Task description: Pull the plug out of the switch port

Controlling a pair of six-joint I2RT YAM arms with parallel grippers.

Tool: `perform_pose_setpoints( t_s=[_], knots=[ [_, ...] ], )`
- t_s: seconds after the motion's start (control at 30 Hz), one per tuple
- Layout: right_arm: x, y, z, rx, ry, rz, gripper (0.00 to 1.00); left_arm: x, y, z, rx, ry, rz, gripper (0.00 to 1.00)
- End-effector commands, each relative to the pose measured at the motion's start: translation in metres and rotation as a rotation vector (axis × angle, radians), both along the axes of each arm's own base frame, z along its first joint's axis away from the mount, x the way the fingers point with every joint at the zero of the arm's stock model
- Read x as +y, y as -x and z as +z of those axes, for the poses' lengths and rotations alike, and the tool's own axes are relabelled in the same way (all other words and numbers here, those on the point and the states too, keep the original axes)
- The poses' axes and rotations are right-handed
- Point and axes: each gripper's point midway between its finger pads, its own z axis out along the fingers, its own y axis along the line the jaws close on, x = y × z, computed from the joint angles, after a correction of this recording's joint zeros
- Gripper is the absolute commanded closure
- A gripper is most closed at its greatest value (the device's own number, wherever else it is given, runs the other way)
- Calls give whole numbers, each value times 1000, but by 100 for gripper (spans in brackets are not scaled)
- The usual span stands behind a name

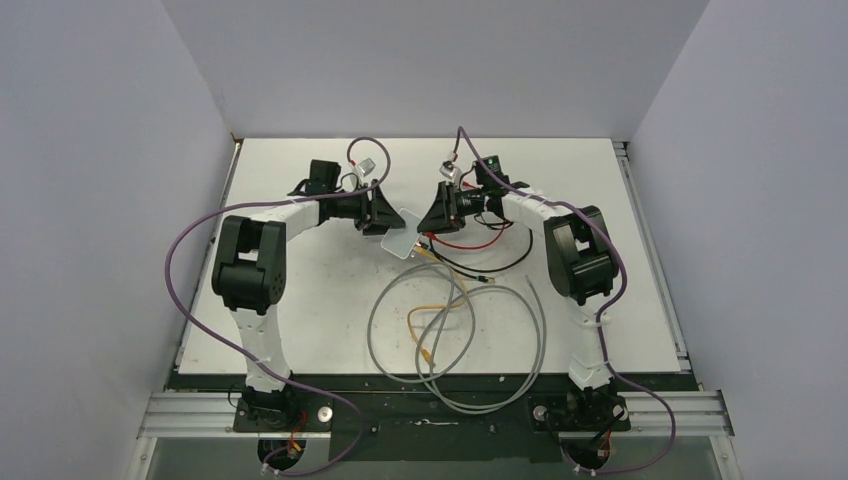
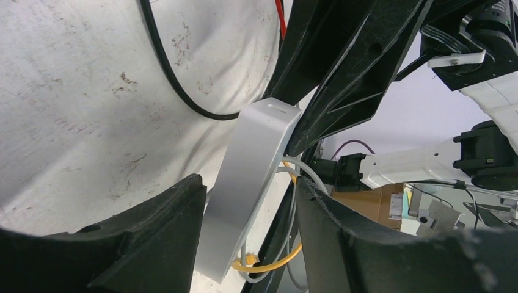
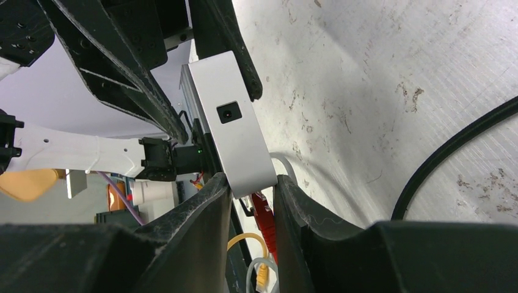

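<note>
- Both arms reach from their bases at the near edge toward the middle, wrists turned inward, so that the left fingers [image 1: 385, 215] and the right fingers [image 1: 435, 212] face each other.
- White and scuffed, the surface [image 1: 300, 300] fills the floor between three plain walls.
- Loops of grey cable [image 1: 452, 335] sprawl across its near half, with a thinner yellow cable [image 1: 432, 318] coiled inside them and a black cable [image 1: 505, 262] curving beside the right arm.
- Between the two sets of fingers sits the switch [image 1: 400, 238], a flat light-grey box held broad face up; whether it touches the surface I cannot tell.
- Right fingers are closed on one narrow end of the switch, a pad pressed to each flat side.
- Left fingers straddle the opposite end, only partly closed: one pad is at the casing, the other stands off it with cables showing in the gap.
- At the end held by the right fingers, a red plug [image 3: 262, 213] hangs just under the switch's edge; its seating is hidden.
- One small dark round socket [image 3: 229, 113] shows on the switch's narrow side.
</note>
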Motion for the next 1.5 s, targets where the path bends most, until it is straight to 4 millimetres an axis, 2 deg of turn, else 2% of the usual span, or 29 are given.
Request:
perform_pose_setpoints(
  t_s=[0.0, 0.2, 0.47, 0.63, 0.8, 0.9, 1.07, 1.33, 1.4, 1.47],
  knots=[
    [11, 2, 51, -142, -90, 38, 91, -24, 9, 14, -29, 69, -88, 45],
    [13, 2, 54, -147, -100, 40, 91, -34, 13, 8, -17, 66, -110, 46],
    [12, 1, 50, -148, -88, 26, 88, -35, 7, 16, -35, 86, -111, 75],
    [9, -5, 51, -173, -67, -9, 62, -36, 9, 18, -32, 88, -131, 98],
    [2, -19, 62, -234, -46, -85, 16, -32, 9, 21, -63, 40, -135, 100],
    [-5, -26, 69, -267, -35, -135, 2, -27, 8, 22, -83, -18, -130, 100],
    [-20, -35, 77, -300, -11, -202, 10, -17, 8, 29, -115, -102, -122, 100],
    [-35, -39, 89, -328, 2, -257, 10, -5, -10, 76, -241, -26, 36, 100],
    [-36, -39, 91, -333, 2, -262, 10, -3, -10, 94, -297, -9, 70, 100],
    [-37, -38, 92, -333, 1, -263, 10, 0, -9, 102, -324, -3, 104, 100]
  ],
)
